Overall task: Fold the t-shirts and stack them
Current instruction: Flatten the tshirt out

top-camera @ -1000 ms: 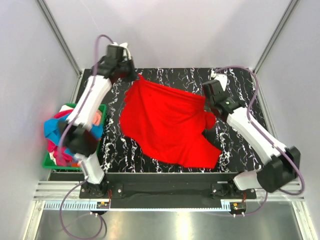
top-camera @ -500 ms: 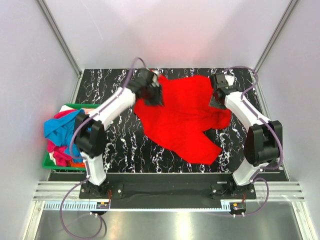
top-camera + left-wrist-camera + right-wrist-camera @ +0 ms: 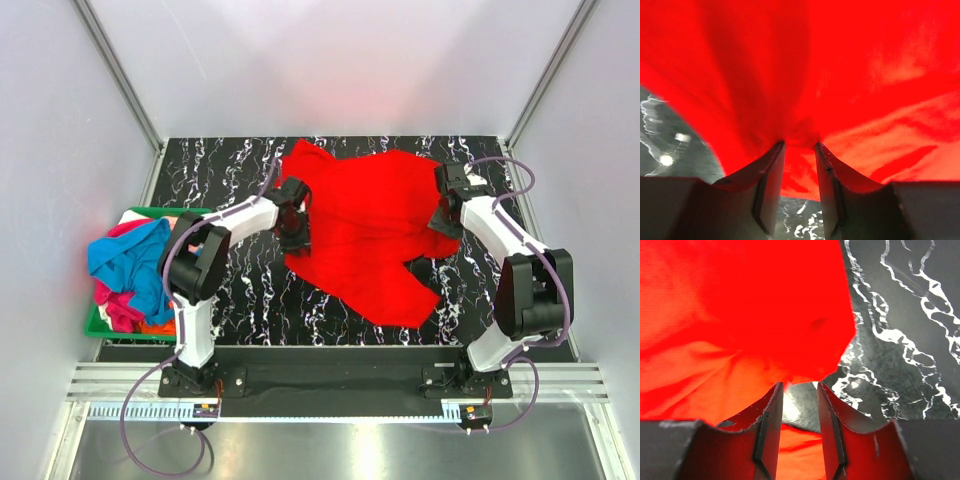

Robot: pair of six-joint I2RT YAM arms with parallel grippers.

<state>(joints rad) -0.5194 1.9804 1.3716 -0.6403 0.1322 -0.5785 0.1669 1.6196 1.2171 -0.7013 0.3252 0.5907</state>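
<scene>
As the overhead camera looks down, a black tabletop (image 3: 255, 300) veined with white fills the middle of the scene. A red shirt (image 3: 370, 220) lies rumpled across its far half, with one corner trailing toward the near edge, right of centre. A green bin (image 3: 150, 211) sits off the tabletop's left side, heaped with more shirts (image 3: 125, 255) in blue, pink and orange.

Both arms bend inward, one to each side edge of the red shirt. The left pincer (image 3: 799, 145) is over the shirt's left edge. Its fingers stand apart, red cloth is puckered right at their tips, and a strip of tabletop shows below. It is unclear whether the cloth touches the fingers.

The right pincer (image 3: 799, 385) is at the shirt's right edge. Its fingers are also apart, with bare tabletop visible between them and the cloth's border just beyond the tips.
</scene>
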